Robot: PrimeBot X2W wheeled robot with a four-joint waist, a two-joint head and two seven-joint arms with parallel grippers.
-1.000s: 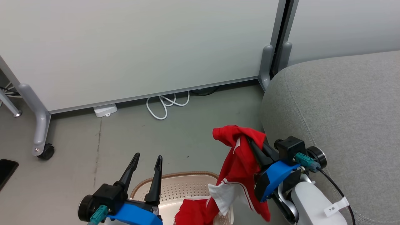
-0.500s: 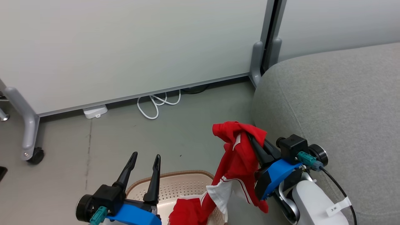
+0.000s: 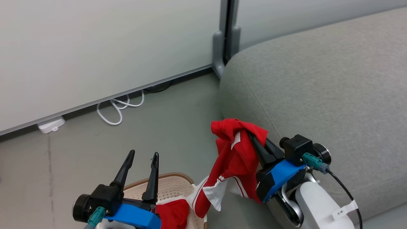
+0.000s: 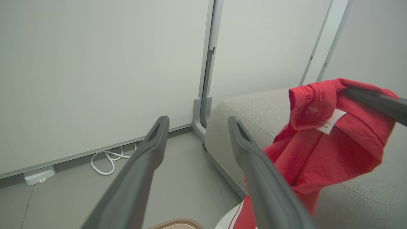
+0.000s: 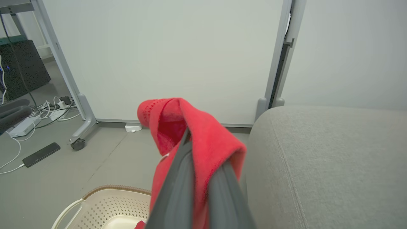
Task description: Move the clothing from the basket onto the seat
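**Head view, left to right.** Ahead of the left gripper and off to its left, a small white box lies on the grey floor at the foot of a pale wall panel. A looped white cable lies on the floor beyond that gripper's fingertips.

The left gripper holds nothing. Its two dark fingers stand wide apart and point out over the floor. The left wrist view shows the gap between them empty.

Just beneath and to the right of these fingers sits the basket, cream with a brown rim and cut off by the lower frame edge. Inside it, beside the left gripper's blue base, lies the lower red garment.

Between the two grippers hangs the lifted red garment. It is bunched over the tips of the right gripper, whose fingers are closed together on the fabric. From there it drapes down to that gripper's left. Its white-striped hem ends near the basket's right rim, and whether the two touch cannot be judged.

The grey sofa lies just to the right of the right gripper and beyond it. The garment has not been laid on its seat.

**Right wrist view.** The basket is low to the gripper's left, the garment covers the fingertips, and the sofa is to the right.
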